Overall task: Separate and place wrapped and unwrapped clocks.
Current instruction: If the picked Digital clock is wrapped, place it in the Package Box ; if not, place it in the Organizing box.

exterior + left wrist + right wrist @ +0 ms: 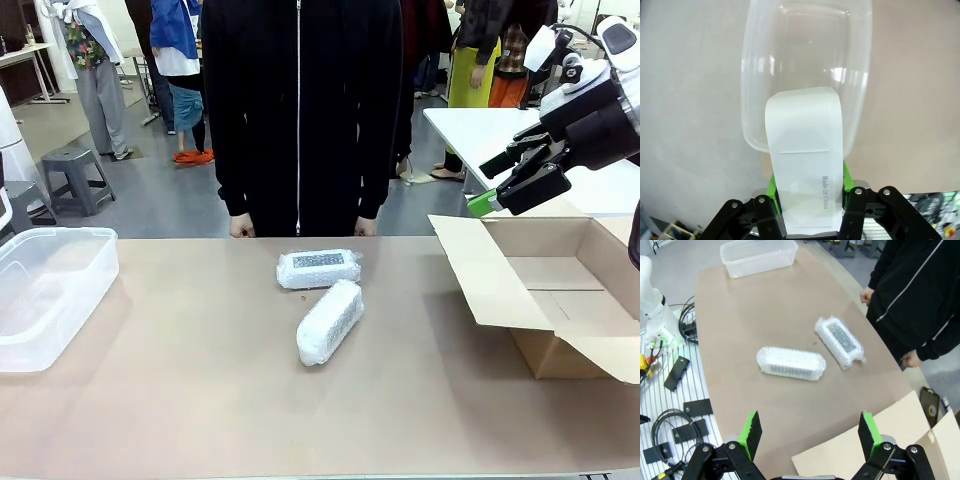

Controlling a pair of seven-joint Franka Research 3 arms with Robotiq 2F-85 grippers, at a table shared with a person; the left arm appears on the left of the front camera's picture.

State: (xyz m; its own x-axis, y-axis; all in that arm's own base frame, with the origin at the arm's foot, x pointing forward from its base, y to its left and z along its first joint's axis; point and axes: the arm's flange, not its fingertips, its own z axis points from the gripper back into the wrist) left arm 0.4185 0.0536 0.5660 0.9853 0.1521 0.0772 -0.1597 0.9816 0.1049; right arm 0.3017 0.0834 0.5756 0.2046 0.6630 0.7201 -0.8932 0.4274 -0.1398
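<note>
A: Where is the bare clock (805, 160)?
B: Centre of the left wrist view; the left gripper (809, 192) is clamped on it near one end, green pads on its two narrow sides; it hangs above the clear plastic tub (747, 100), not yet inside by my reading.
A: How will it handle?
B: Rigid and probably light; the smooth white shell looks slick, so a firm squeeze across the width suits it; the screen likely won't forgive a drop.
A: And the wrapped ones?
B: Mid-frame in the front view, on the table (180, 400); the farther wrapped clock (318, 268) lies dark face up, the nearer wrapped clock (330, 320) angled just below it. Bubble wrap is soft and springy; I'd grip across the middle.
A: The right gripper (490, 185)?
B: Upper right of the frame, jaws spread wide, empty, above the cardboard box (490, 270).
</note>
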